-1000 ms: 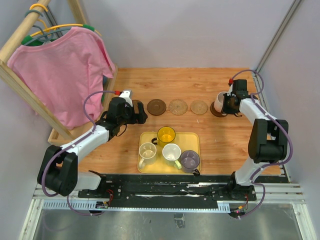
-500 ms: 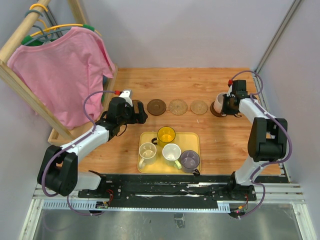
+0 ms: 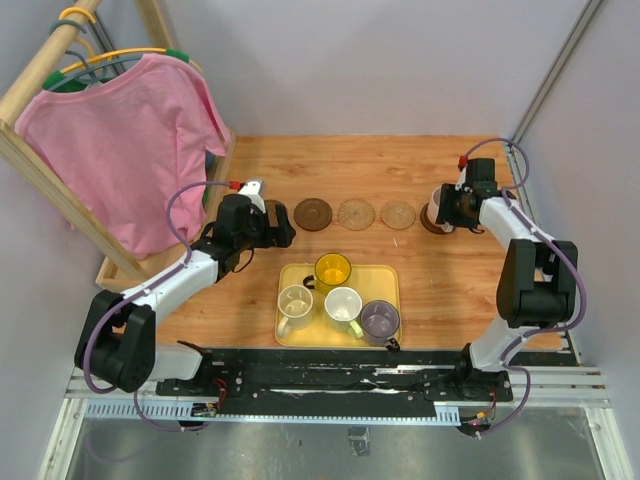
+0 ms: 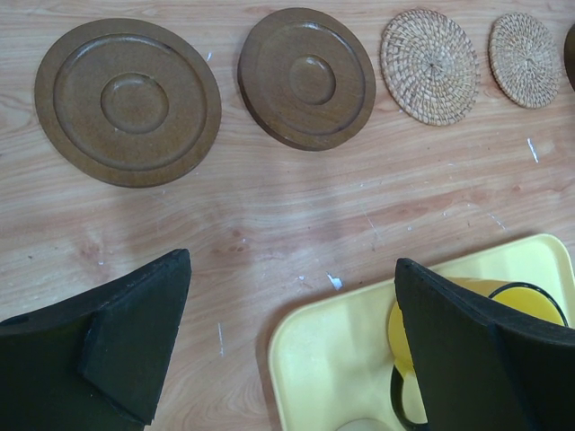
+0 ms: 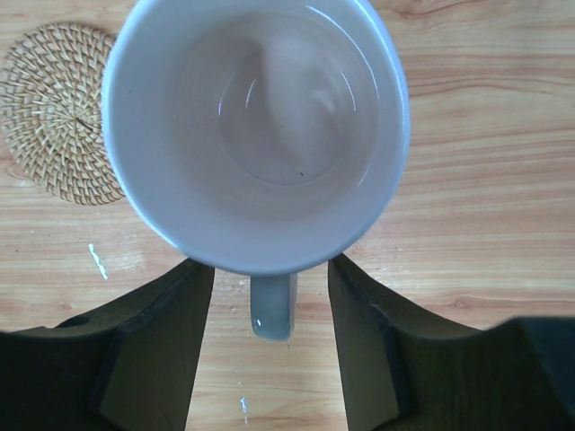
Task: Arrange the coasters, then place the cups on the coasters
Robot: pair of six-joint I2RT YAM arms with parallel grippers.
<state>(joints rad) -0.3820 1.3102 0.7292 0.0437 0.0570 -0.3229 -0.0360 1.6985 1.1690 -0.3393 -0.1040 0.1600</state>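
Pale pink cup: I see it upright at the right end of the coaster row, its handle pointing back at the wrist.
Right gripper: fingers apart, one on each side of the handle with a gap on both sides, clamping nothing.
Hidden: from the right wrist the cup covers its dark brown coaster; overhead I get only a dark sliver.
Other coasters: two woven coasters and two brown discs lie in line. The leftmost is partly under the arm overhead but whole in the left wrist view.
Left gripper: jaws wide apart, empty, above bare wood by the tray's corner.
Yellow tray: holds the yellow cup, beige cup, white cup and grey-purple cup.
Surface: scuffed wooden tabletop.
Room: grey walls, and a pink T-shirt hangs at the far left.
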